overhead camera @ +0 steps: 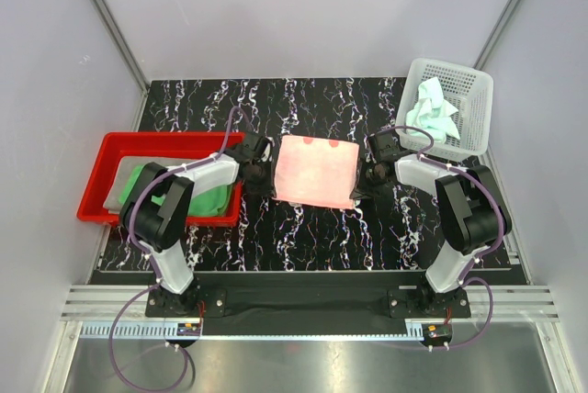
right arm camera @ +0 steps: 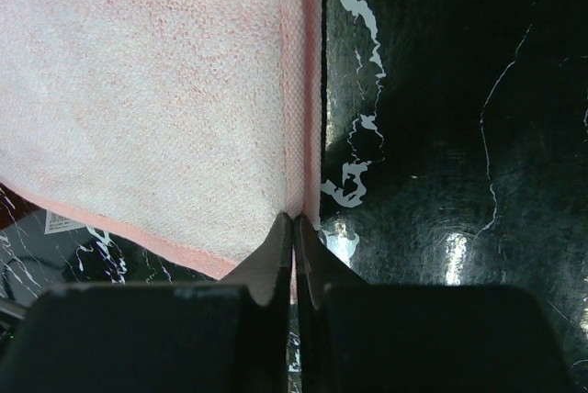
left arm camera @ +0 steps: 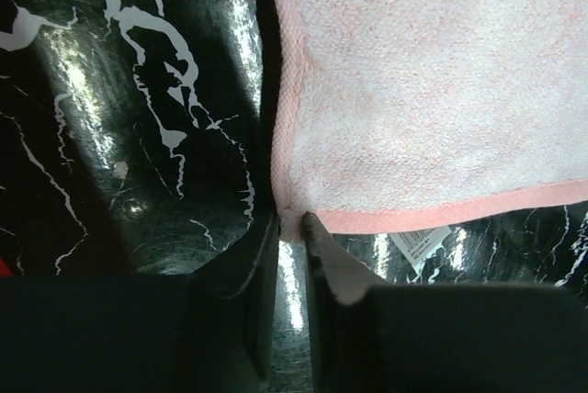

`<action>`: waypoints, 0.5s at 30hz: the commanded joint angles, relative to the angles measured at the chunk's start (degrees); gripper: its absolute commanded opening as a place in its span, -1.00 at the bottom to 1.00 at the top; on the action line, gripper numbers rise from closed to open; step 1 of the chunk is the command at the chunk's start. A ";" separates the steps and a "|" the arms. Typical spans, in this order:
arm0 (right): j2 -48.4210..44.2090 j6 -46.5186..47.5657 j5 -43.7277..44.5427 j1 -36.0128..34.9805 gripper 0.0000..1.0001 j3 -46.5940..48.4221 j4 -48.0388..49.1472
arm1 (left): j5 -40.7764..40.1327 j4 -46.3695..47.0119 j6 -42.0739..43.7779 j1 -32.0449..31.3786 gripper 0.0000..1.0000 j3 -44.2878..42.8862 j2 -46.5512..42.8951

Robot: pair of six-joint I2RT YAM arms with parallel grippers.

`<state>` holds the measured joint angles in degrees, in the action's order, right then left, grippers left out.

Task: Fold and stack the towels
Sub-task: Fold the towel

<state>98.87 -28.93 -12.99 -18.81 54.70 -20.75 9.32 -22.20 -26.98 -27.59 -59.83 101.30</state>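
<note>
My left gripper (left arm camera: 291, 228) and right gripper (right arm camera: 294, 220) each pinch one corner of the salmon-pink towel (overhead camera: 317, 171), which spans crosswise between them.

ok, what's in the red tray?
Green towel on top of a grey towel; only the grey's left part and back edge show. The left arm covers the middle of the tray, so anything else there is hidden.

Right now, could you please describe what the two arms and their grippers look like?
Both arms match: the left arm and right arm have white links joined by bulky black joints, on black bases. A thin purple cable loops along each. The left gripper and right gripper have dark, tapering fingers.
</note>
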 commanded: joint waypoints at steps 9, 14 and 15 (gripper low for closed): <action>-2.19 1.15 1.91 -0.44 -1.00 3.22 -3.24 | -1.14 -3.11 1.41 0.17 -1.00 -2.57 -0.74; -3.33 1.68 3.24 -0.44 -1.00 5.07 -5.70 | -2.73 -6.81 1.49 -0.09 -0.96 -5.38 -3.30; -3.42 1.77 3.41 -0.44 -1.00 5.33 -5.88 | -2.56 -7.07 1.49 -0.18 -0.95 -5.73 -3.56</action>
<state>98.50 -28.45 -12.43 -18.81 57.25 -24.45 8.86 -26.96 -26.57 -27.68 -62.59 101.16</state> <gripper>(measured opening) 0.010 0.028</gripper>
